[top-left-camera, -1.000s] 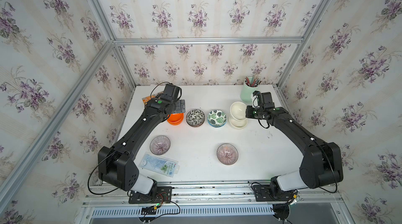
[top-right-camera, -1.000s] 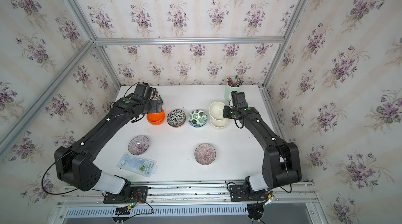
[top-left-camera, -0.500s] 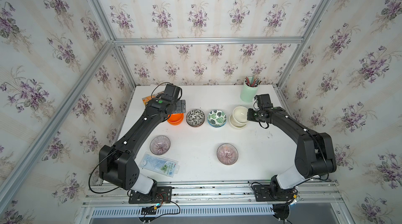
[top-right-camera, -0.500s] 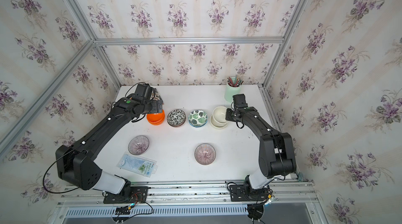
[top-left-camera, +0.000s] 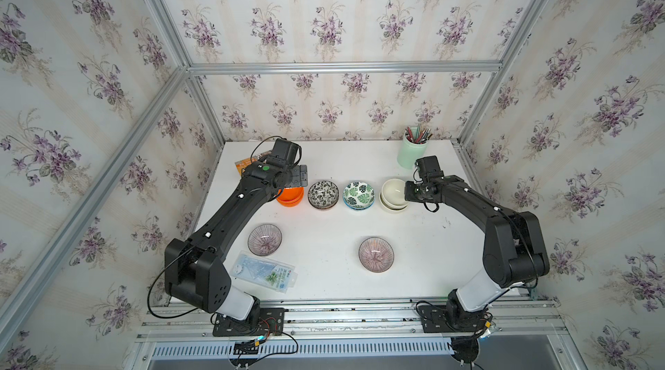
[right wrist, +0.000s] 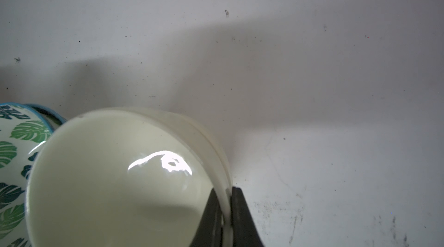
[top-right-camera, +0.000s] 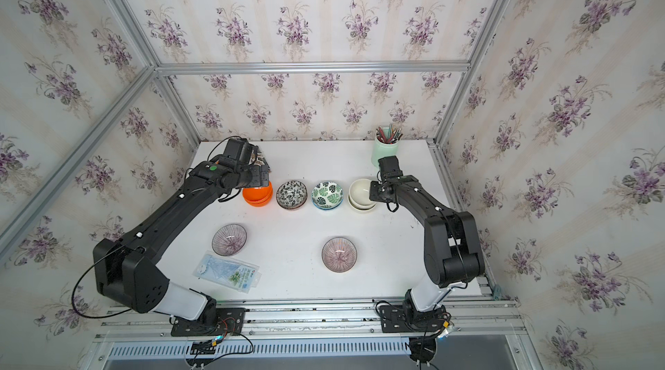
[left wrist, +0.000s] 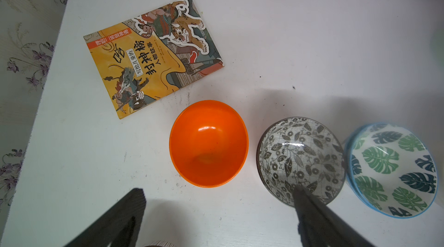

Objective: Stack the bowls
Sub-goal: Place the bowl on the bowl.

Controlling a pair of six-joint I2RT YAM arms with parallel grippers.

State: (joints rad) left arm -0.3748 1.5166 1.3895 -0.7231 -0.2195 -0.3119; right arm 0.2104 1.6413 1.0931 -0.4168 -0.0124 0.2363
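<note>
Pinching the rim of the upper cream bowl (right wrist: pixel 108 185), the right gripper (right wrist: pixel 224 191) has its two fingers pressed together on the wall, one inside and one outside. That bowl sits in the mouth of the lower cream bowl (top-left-camera: pixel 394 207), at the right arm's end of a row across the table (top-left-camera: pixel 342 159); whether it is fully seated I cannot tell. Next along the row come the green leaf bowls (top-left-camera: pixel 358 195), close beside the cream pair, then the black-white leaf bowls (top-left-camera: pixel 323 193), then the orange bowls (top-left-camera: pixel 289 197), each pair nested. The left gripper (left wrist: pixel 217 190) hangs over the orange bowls with its fingers spread wide, holding nothing. Nearer the arm bases a purple striped bowl (top-left-camera: pixel 265 239) lies by the left arm, well apart from a second purple striped bowl (top-left-camera: pixel 376 254). A picture book (left wrist: pixel 153 56) lies behind the orange bowls, a clear packet (top-left-camera: pixel 264 271) near the front edge, and a mint pencil cup (top-left-camera: pixel 410 151) in the back corner
</note>
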